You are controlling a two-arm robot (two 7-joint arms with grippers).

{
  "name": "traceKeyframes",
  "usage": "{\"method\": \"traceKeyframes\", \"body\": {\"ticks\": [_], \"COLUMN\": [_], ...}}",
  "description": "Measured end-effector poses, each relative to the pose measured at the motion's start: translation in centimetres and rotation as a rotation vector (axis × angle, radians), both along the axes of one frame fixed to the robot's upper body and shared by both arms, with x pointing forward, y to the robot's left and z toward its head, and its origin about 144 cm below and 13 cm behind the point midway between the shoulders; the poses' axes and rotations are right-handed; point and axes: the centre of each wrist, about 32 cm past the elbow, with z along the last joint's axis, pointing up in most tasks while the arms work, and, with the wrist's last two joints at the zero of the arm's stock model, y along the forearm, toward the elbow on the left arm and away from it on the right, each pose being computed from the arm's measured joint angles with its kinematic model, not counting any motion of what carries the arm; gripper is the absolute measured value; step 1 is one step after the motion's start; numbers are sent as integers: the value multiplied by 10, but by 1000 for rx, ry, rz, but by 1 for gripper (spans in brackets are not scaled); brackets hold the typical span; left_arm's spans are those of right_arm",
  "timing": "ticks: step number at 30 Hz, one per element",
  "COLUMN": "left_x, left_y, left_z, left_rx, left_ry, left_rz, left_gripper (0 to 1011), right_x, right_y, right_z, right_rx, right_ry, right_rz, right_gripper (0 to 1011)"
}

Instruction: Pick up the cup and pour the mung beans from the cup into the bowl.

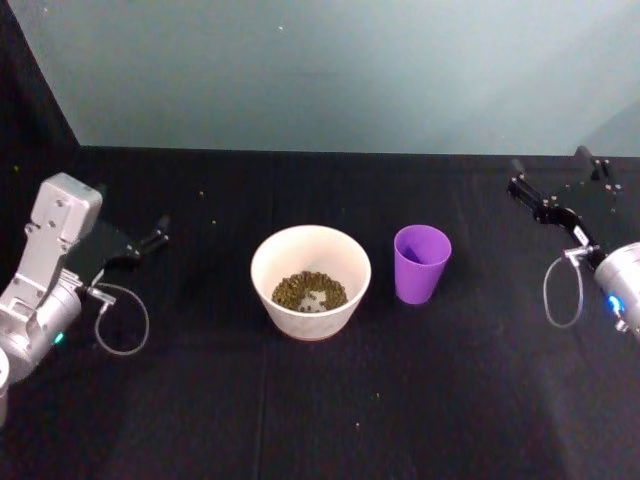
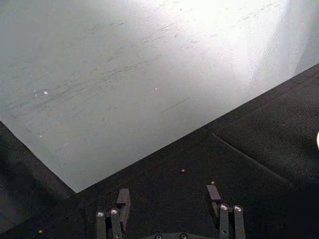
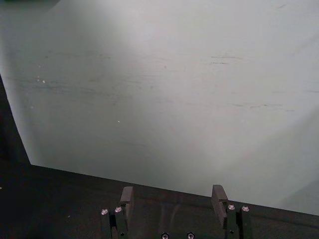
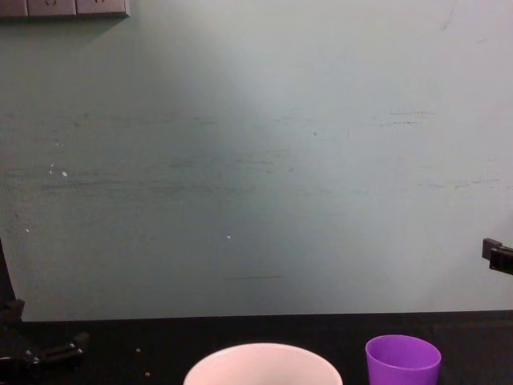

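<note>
While the mung beans (image 1: 310, 292) are seen inside the bowl (image 1: 311, 246), the cup (image 1: 421, 262) is stood upright just right of it. Both the left gripper (image 1: 143, 243) and right gripper (image 1: 560, 176) are held apart, gripping nothing, at the table's (image 1: 320, 410) edges.

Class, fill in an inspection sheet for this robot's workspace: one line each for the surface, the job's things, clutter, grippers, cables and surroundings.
Surface: black table, covered in dark cloth.
Job's things: pale bowl near the middle, holding the mung beans; purple cup upright beside it on the robot's right, apart from it, looking empty.
Clutter: a few stray beans scattered on the cloth.
Grippers: left gripper open, out at the table's left side, holding nothing; right gripper open, out at the right side, holding nothing.
Cables: a looped cable at the left wrist, another loop at the right wrist.
Surroundings: plain pale green wall behind the table; wall sockets high on it.
</note>
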Motion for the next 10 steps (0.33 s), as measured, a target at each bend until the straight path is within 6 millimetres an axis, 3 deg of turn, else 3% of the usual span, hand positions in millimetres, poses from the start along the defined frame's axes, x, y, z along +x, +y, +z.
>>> {"method": "traceKeyframes", "body": {"ticks": [10], "left_x": [0], "left_y": [0], "left_z": [0], "left_rx": [0], "left_ry": [0], "left_rz": [0], "left_gripper": [1000], "right_x": [0], "right_y": [0], "right_z": [0], "right_rx": [0], "right_ry": [0], "right_rz": [0], "right_gripper": [1003]}}
